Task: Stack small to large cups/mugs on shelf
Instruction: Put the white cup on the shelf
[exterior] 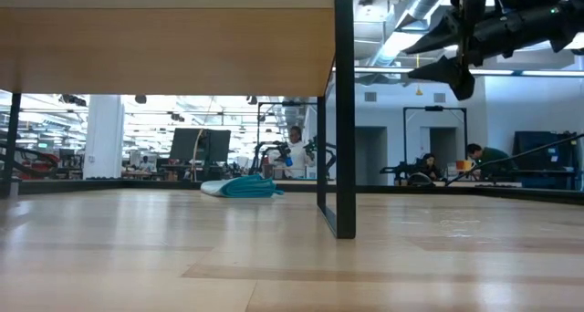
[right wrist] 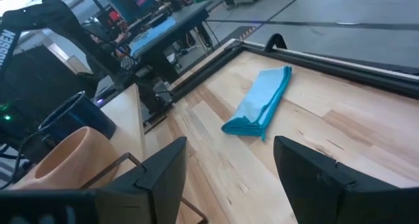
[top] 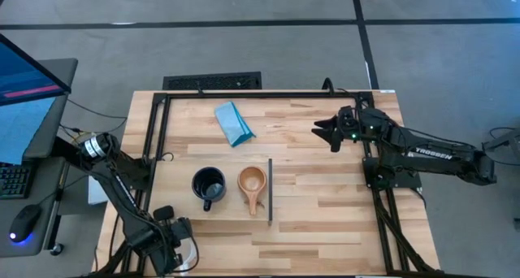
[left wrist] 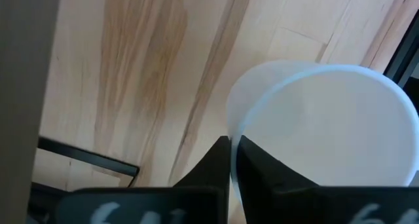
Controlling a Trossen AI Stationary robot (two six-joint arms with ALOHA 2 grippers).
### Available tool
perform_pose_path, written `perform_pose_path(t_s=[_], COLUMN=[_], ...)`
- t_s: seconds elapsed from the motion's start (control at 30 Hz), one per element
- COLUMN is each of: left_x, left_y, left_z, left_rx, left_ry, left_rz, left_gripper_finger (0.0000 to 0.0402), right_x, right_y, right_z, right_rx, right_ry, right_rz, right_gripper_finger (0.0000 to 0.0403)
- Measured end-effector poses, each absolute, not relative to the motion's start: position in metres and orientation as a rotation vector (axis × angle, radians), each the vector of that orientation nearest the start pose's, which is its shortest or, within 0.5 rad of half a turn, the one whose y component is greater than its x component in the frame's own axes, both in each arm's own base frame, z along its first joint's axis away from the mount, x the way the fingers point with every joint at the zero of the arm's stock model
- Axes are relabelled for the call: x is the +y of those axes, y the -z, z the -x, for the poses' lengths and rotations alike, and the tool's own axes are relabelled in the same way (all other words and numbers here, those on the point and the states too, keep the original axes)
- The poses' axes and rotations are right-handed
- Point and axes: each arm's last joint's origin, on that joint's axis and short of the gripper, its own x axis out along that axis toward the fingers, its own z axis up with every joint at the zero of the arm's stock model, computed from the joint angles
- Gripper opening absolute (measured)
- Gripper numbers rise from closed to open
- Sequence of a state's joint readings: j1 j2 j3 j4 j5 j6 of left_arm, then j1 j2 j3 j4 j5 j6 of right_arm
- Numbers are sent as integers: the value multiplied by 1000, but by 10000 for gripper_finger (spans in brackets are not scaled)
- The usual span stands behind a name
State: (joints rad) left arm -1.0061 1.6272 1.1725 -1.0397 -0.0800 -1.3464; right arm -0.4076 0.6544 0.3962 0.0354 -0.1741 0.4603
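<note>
Item, left gripper (left wrist: 230,160): your jaws are pinched narrow on the rim of the white mug (left wrist: 327,129), which sits at the near left corner of the surface (top: 325,221), well apart from the shelf (top: 231,168). Item, black mug (top: 208,185) and wooden cup (top: 251,181): both on the shelf, side by side and well ahead of those jaws, not yet nested. Item, right gripper (top: 329,132): jaws wide and empty, aloft; the step in hand looks like the white-mug pickup, so your next move calls for a clean lift toward the shelf.
</note>
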Motion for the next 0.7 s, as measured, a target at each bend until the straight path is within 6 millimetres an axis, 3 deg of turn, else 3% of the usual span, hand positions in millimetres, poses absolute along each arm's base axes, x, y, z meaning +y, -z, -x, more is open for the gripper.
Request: perform_pose_path(t_s=[0.3,0.7], left_x=[-242,-218], left_y=[-225,-284], left_z=[-156,-141], left_rx=[1407,1326], left_ry=[-252,-121], left_rz=[372,484], left_gripper_finger=[2,0], right_x=[-58,-58], right_y=[-239,-239], right_z=[-146,-146], right_rx=[154,154], right_ry=[278,279], right_rz=[-520,-522], right_gripper_finger=[249,249])
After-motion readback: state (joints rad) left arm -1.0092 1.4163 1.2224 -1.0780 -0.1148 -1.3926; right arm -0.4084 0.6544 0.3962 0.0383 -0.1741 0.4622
